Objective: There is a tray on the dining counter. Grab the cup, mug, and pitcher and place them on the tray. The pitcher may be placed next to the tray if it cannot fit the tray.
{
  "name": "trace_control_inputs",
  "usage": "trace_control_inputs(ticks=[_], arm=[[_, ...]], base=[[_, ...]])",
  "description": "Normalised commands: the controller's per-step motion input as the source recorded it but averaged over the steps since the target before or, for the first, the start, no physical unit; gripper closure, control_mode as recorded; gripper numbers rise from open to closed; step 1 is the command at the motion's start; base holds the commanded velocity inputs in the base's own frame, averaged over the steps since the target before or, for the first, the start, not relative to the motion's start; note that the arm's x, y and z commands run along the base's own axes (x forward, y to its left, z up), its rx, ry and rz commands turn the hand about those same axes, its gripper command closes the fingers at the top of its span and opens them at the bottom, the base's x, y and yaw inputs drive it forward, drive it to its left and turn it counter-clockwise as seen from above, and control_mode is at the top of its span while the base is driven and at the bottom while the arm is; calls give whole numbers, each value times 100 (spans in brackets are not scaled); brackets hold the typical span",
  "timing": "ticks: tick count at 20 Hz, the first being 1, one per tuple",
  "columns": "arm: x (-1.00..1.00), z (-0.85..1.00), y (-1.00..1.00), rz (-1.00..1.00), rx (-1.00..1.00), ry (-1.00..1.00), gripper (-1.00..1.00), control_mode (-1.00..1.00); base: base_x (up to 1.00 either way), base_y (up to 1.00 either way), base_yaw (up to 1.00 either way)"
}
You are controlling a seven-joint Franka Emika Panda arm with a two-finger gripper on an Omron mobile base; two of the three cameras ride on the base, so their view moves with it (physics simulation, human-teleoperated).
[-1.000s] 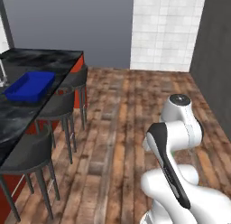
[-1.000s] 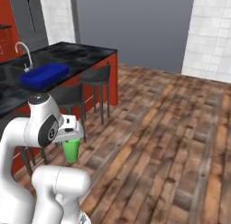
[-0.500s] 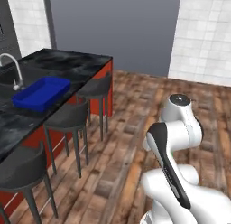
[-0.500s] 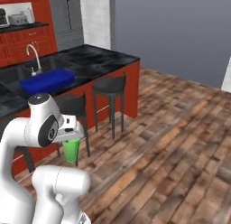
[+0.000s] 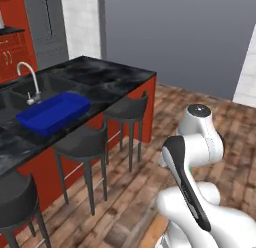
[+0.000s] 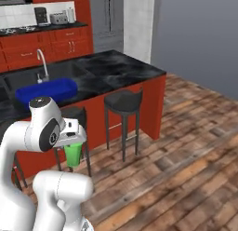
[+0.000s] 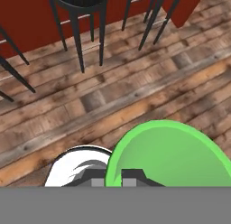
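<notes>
While the long black marble worktop stretches across the room ahead of me, with its sink and curved silver faucet at the far side and dark stools lined along its red base, I am in the carrying step of the task. My arm is folded in close over my base, away from the worktop. The blue tray lies on the worktop just beside the sink, with nothing visible in it. My gripper is clamped tight on the rim of the green cup, which hangs upright below my hand, above the wooden floor. Next, I judge, I must draw nearer the worktop, reach out over the stools, and lower the cup into the tray before letting go.
</notes>
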Motion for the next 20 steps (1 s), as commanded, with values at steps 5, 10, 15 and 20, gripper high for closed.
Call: trace_control_inputs(ticks=[5, 10, 15, 20], arm=[[0, 0, 0, 0, 0, 0, 100, 100], [0, 0, 0, 0, 0, 0, 100, 100], [0, 0, 0, 0, 0, 0, 100, 100], [0, 0, 0, 0, 0, 0, 100, 100]], base=[[78, -70, 43], [76, -55, 41], [78, -22, 34], [86, 0, 19]])
